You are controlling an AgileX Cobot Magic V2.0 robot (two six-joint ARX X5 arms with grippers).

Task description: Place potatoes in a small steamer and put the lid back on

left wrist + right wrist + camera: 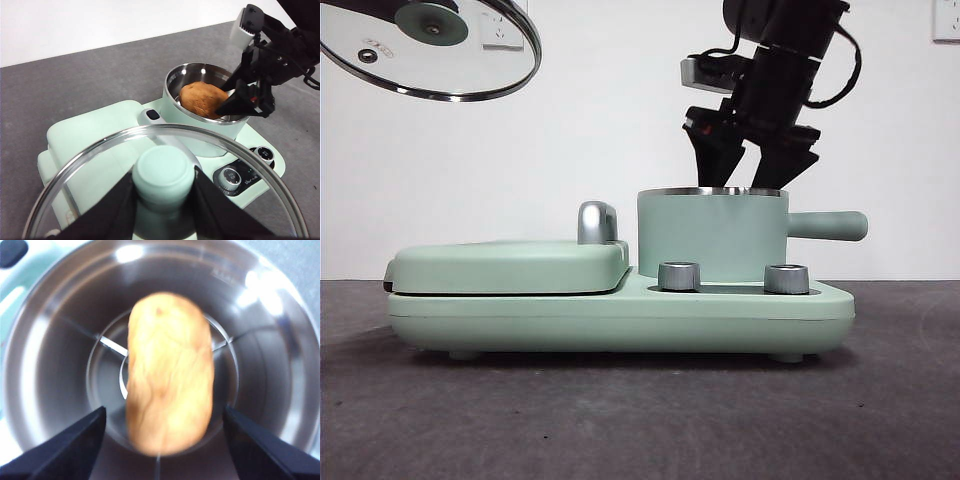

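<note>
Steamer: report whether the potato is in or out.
In. The potato lies inside the steamer, below its steel rim. The right gripper hangs open over it; the left gripper holds the lid aloft.

The potato (169, 390) is orange-brown with faint cracks. The small steamer (712, 240) is mint green outside and shiny steel inside. The lid (165, 175) is clear glass, steel-rimmed, with a mint-green knob. Both grippers' jaws are black.

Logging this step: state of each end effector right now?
Left end effector: shut on the lid by its knob, held up off the steamer.
Right end effector: open above the steamer, potato released between its jaws.
</note>
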